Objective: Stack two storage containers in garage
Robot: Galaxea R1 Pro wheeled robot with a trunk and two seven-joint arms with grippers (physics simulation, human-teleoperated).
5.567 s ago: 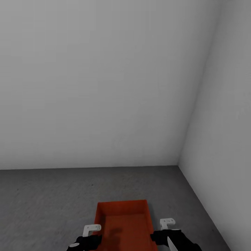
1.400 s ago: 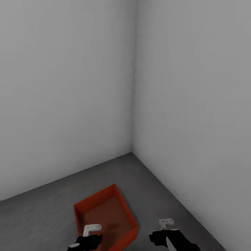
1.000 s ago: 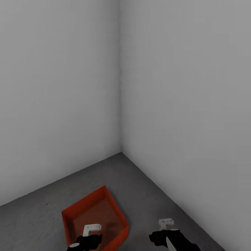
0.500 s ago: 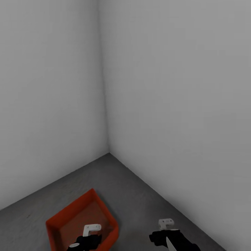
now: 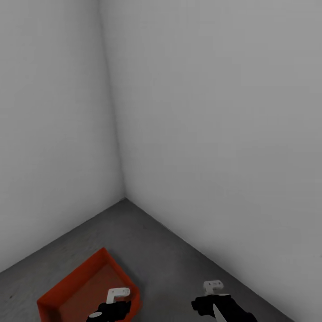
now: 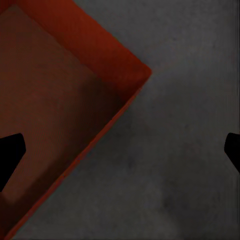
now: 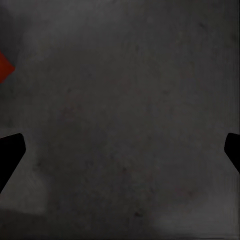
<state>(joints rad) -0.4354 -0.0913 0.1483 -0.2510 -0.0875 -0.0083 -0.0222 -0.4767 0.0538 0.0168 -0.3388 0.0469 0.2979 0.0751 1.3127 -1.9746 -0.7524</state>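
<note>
Both grippers hang low in front of me, nothing held in either. Left gripper (image 6: 120, 147) has its fingers spread wide: in the left wrist view the two dark fingertips (image 6: 10, 155) sit at opposite edges w/ lots of room between. One tip is over the inside of the storage container (image 6: 55, 100), the other over bare floor (image 6: 180, 150); the bin's corner and one wall run diagonally between them. Not touching the bin as far as I can tell.

Right gripper (image 7: 120, 150) is wide too, tips at opposite edges in the right wrist view, over mottled dark grey concrete floor (image 7: 125, 115). A small orange-red bit of the container (image 7: 5, 67) pokes in at the edge of that view.

From the head view: container (image 5: 76, 286) sits on the floor (image 5: 152, 250), turned at an angle to the walls, open top up, w/ nothing inside. Left gripper (image 5: 117, 295) is above its near-right corner; right gripper (image 5: 213, 286) is well apart from the bin, over bare floor. Beyond is a garage corner where two plain pale grey walls (image 5: 214, 112) meet. Only one container in sight.
</note>
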